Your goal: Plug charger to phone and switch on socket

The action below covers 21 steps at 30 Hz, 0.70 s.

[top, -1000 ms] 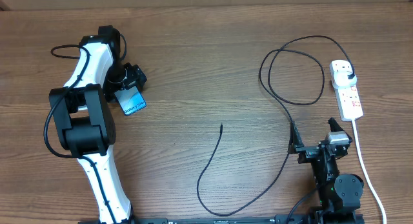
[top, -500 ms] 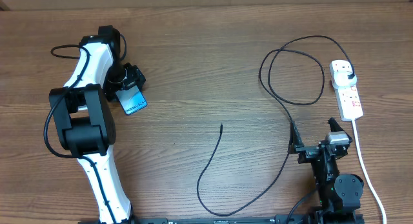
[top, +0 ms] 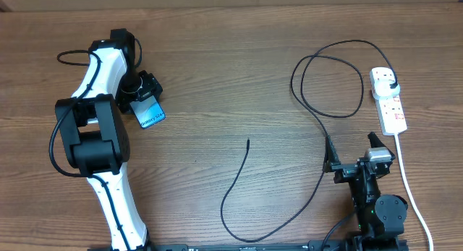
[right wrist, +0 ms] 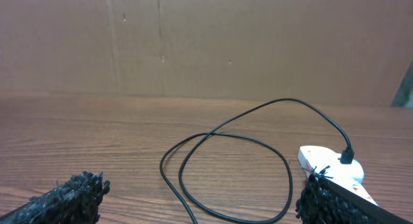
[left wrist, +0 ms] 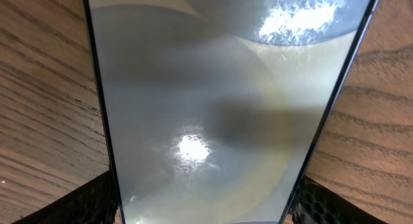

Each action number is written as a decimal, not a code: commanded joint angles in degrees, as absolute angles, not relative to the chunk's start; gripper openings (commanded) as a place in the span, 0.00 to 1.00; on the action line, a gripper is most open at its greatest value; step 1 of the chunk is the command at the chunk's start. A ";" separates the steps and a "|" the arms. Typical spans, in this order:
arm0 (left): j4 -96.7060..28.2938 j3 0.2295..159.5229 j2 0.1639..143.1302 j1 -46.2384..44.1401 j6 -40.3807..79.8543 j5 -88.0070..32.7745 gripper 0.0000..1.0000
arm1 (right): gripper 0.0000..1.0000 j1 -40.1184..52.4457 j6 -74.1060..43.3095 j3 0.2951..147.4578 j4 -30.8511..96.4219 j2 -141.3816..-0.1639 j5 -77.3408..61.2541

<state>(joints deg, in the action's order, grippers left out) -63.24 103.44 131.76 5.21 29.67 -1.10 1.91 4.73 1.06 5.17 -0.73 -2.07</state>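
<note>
The phone (top: 150,116) lies on the wooden table at the left, its lit blue screen up. My left gripper (top: 147,106) is closing on the phone. In the left wrist view the phone (left wrist: 213,108) fills the frame, and both black fingers (left wrist: 90,201) press against its long edges. The charger (top: 239,175) is a thin black cable with its free tip (top: 249,141) at mid-table, and its plug (top: 391,80) sits in the white socket (top: 388,106) at the right. My right gripper (top: 352,150) is open near the front right, and nothing lies between its fingers (right wrist: 71,198). Beyond it lie the cable loop (right wrist: 226,137) and the socket (right wrist: 329,162).
The socket's white cord (top: 409,186) runs toward the table's front edge, right of the right arm. The charger's loop (top: 329,77) lies between mid-table and the socket. A brown wall (right wrist: 193,43) stands behind the table.
The left jaws have narrowed onto the phone's edges, and the phone has shifted slightly. The right arm and the cable have not moved.
</note>
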 commanded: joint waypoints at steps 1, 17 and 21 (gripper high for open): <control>-63.18 103.22 133.78 4.80 29.82 -1.32 0.83 | 1.00 2.20 4.99 0.47 4.84 -0.16 -1.32; -63.18 103.22 133.78 4.80 29.82 -1.32 0.67 | 1.00 2.20 4.99 0.47 4.84 -0.16 -1.32; -63.13 103.22 133.78 4.80 29.82 -1.32 0.59 | 1.00 2.20 4.99 0.47 4.84 -0.16 -1.32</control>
<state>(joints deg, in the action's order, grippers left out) -63.22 103.44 131.76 5.21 29.67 -1.06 1.91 4.73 1.06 5.19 -0.73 -2.07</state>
